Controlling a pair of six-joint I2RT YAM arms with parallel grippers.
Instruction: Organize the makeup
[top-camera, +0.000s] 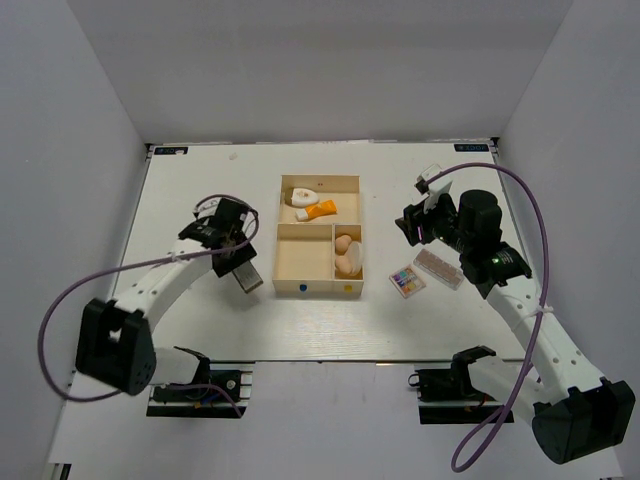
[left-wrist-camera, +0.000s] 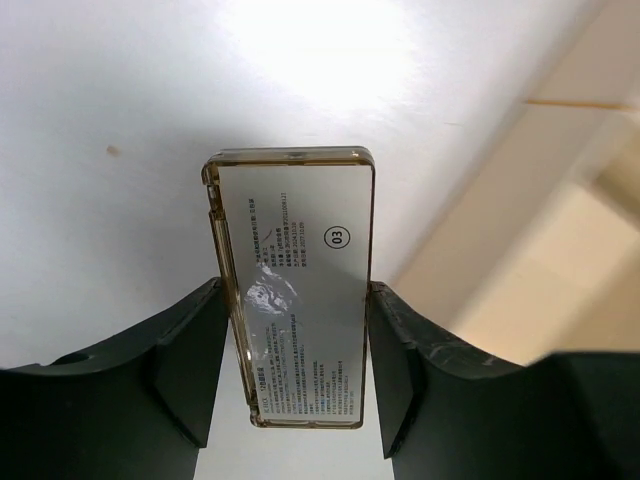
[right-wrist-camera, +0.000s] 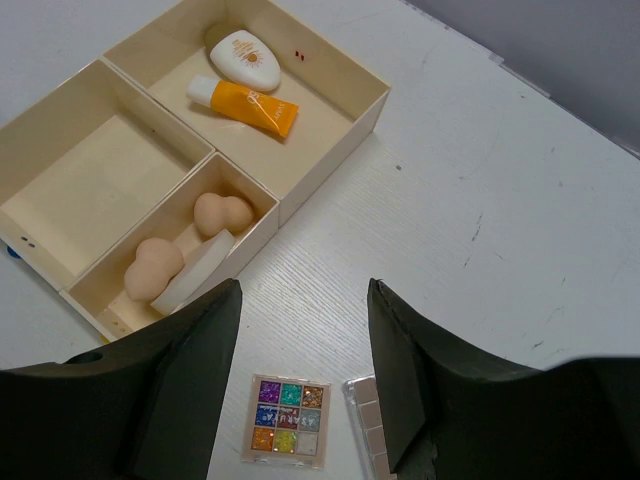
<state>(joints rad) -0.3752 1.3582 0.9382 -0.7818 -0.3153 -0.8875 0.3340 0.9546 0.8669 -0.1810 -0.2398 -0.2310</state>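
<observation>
- Left claw (left-wrist-camera: 295, 335) pinches a labelled palette (left-wrist-camera: 292, 240) by its long edges, one finger flat against each side. This probably lets the flat case go down level into a compartment.
- From above, that palette is held over the worktop (top-camera: 180, 180), just left of the wooden box (top-camera: 318, 286), whose near-left compartment lies empty.
- Right claw (right-wrist-camera: 305, 300) is spread with nothing between its fingers. It is poised over the multicoloured palette (right-wrist-camera: 288, 417) and a paler palette (right-wrist-camera: 366, 420) just beside it, likely the next picks.
- The right wrist view shows the box contents clearly. The orange tube (right-wrist-camera: 245, 105) and white teardrop piece (right-wrist-camera: 243, 60) share the far compartment, while the beige sponges (right-wrist-camera: 222, 212) and a cream puff (right-wrist-camera: 195, 272) fill the small one.
- Only the left wrist view shows the printed label.
</observation>
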